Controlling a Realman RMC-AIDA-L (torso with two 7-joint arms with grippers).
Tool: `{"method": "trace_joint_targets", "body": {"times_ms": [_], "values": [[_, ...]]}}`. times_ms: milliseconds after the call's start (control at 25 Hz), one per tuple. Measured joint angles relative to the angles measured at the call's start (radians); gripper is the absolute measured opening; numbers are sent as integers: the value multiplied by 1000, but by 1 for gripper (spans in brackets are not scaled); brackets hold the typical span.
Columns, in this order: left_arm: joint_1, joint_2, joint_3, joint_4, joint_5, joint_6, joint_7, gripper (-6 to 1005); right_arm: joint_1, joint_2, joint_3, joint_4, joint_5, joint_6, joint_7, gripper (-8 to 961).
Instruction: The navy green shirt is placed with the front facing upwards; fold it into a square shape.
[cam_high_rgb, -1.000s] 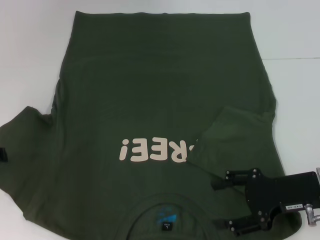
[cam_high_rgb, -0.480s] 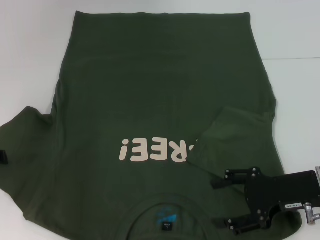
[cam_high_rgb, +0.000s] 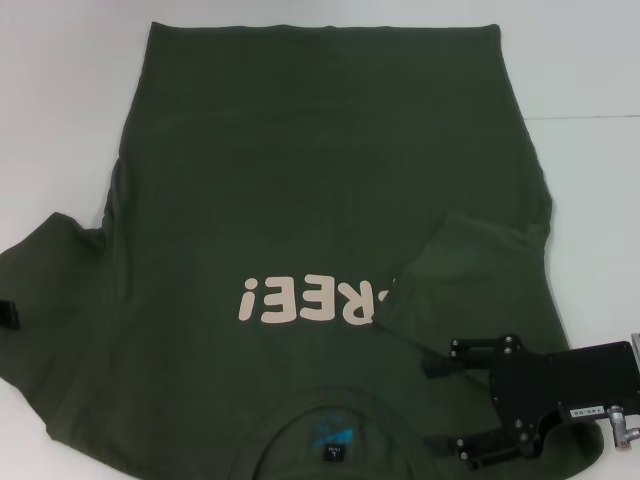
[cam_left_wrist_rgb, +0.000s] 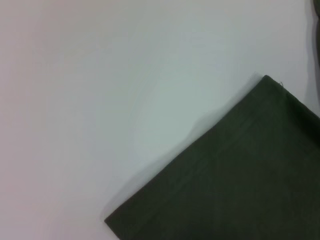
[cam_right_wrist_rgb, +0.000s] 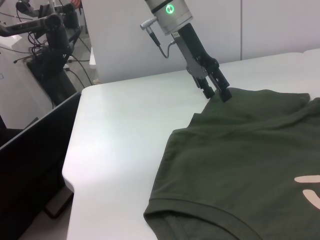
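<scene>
The navy green shirt (cam_high_rgb: 320, 180) lies flat, front up, with its collar (cam_high_rgb: 330, 425) nearest me and the pale "FREE!" print (cam_high_rgb: 300, 300) upside down. Its right sleeve (cam_high_rgb: 460, 265) is folded in over the body, while the left sleeve (cam_high_rgb: 50, 290) is spread out on the table. My right gripper (cam_high_rgb: 437, 405) is open over the shirt's right shoulder, with nothing between its fingers. Only a sliver of my left gripper (cam_high_rgb: 8, 313) shows at the left sleeve's outer edge. In the right wrist view the left gripper (cam_right_wrist_rgb: 222, 93) has its tip down on that sleeve's hem (cam_right_wrist_rgb: 250, 97).
The white table (cam_high_rgb: 60, 120) surrounds the shirt, with bare surface on both sides and a seam (cam_high_rgb: 590, 117) at the right. The left wrist view shows the sleeve corner (cam_left_wrist_rgb: 270, 82) on bare table. Beyond the table's near edge stand dark equipment (cam_right_wrist_rgb: 30, 150) and stands (cam_right_wrist_rgb: 50, 40).
The black tip of the left gripper has shifted slightly at the sleeve edge. My right gripper has stayed in place. The shirt has not moved.
</scene>
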Motion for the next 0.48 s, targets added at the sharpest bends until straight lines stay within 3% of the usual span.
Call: {"method": "trace_joint_targets", "body": {"times_ms": [480], "values": [[3,-2,7,-1,0,-7,0,827,0,0,0,0,0,1,0,867]]}}
